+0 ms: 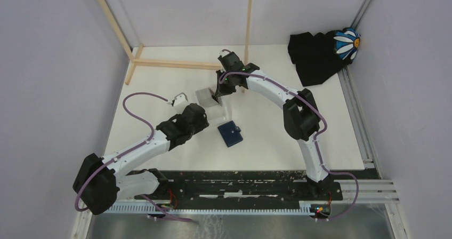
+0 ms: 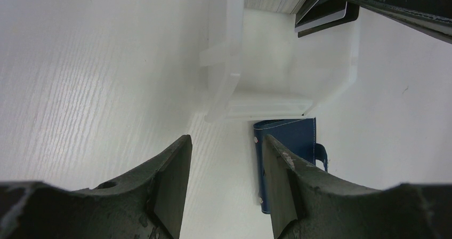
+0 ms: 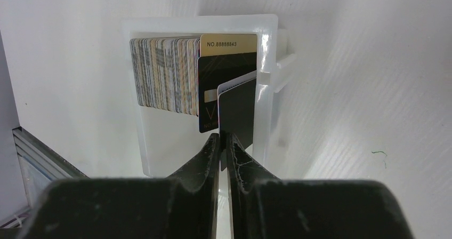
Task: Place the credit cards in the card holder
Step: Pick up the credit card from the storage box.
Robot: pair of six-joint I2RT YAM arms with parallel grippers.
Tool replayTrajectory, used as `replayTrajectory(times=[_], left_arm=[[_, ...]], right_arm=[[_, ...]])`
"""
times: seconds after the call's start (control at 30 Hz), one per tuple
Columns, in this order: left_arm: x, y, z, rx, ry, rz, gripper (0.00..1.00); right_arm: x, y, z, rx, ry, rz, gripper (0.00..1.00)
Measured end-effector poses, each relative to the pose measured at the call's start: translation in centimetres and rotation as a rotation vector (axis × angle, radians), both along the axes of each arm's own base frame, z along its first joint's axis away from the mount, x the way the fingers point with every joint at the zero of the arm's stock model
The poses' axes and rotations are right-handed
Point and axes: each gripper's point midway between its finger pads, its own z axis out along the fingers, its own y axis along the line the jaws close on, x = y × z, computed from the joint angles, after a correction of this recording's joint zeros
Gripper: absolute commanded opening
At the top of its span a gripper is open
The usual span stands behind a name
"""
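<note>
A clear plastic box (image 3: 266,79) holds a row of credit cards (image 3: 165,76) standing on edge. My right gripper (image 3: 224,140) reaches into the box from above and is shut on the lower edge of a dark credit card (image 3: 240,108), beside a black-and-gold one (image 3: 226,63). From above, that gripper (image 1: 216,92) is at the box (image 1: 205,97). The navy card holder (image 1: 231,134) lies folded on the table, in front of the box. My left gripper (image 2: 226,143) hovers open over bare table, with the card holder (image 2: 296,137) just right of its right finger and the box (image 2: 277,73) ahead.
A black cloth with a daisy-patterned object (image 1: 320,55) lies at the back right. A wooden frame (image 1: 170,63) lies along the back left, and a wooden post (image 1: 248,20) rises close behind the box. White walls close in the table.
</note>
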Motion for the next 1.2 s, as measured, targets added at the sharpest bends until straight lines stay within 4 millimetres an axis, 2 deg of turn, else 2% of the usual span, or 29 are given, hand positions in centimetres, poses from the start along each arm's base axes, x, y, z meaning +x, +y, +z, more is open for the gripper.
replayTrajectory(times=[0.3,0.57,0.73,0.83,0.93,1.07,1.2], left_arm=[[0.0,0.1,-0.1,0.0,0.003,0.002,0.59],[0.0,0.0,-0.1,-0.002,0.006,0.001,0.59],[0.0,0.0,-0.1,-0.001,0.005,0.001,0.59],[0.1,0.0,0.1,0.0,0.002,0.0,0.59],[0.6,-0.1,0.8,0.015,-0.013,-0.017,0.6],[1.5,-0.4,2.2,0.027,-0.052,-0.052,0.6],[1.9,-1.4,4.0,0.004,-0.114,-0.141,0.6]], right_arm=[[-0.3,-0.3,1.9,0.021,-0.026,0.0,0.11],[-0.2,-0.5,2.3,0.013,-0.045,0.007,0.01],[-0.2,-1.8,2.0,-0.041,-0.075,0.009,0.01],[-0.8,-3.0,2.4,-0.072,-0.097,0.009,0.01],[-1.5,-4.0,4.1,-0.079,-0.13,0.013,0.01],[-2.7,-5.3,7.4,-0.058,-0.185,0.017,0.01],[-5.1,-6.7,10.3,-0.021,-0.214,0.038,0.01]])
